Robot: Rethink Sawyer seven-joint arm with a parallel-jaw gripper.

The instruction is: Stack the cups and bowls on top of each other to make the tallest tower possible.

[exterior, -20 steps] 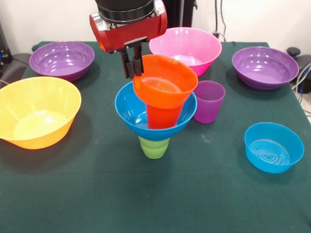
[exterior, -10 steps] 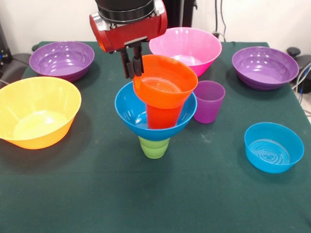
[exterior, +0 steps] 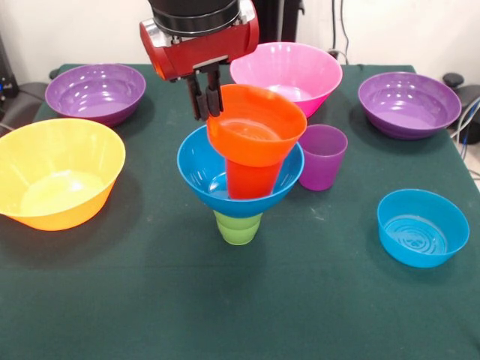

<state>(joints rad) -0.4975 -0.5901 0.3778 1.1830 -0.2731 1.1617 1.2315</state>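
Observation:
The tower stands mid-table: a green cup (exterior: 238, 227) at the bottom, a medium blue bowl (exterior: 196, 169) on it, an orange cup (exterior: 251, 180) inside that, and a small orange bowl (exterior: 259, 131) on top, slightly tilted. My gripper (exterior: 208, 109) comes down from above and is shut on the left rim of the small orange bowl. A purple cup (exterior: 322, 157) stands upright just right of the tower.
A large yellow-orange bowl (exterior: 56, 172) sits at the left and a pink bowl (exterior: 289, 71) behind the tower. Purple bowls rest at the back left (exterior: 95, 91) and back right (exterior: 409, 103). A small shallow blue bowl (exterior: 422, 227) lies front right.
My gripper and the small orange bowl have shifted very slightly up and to the right. The rest of the stack stays still.

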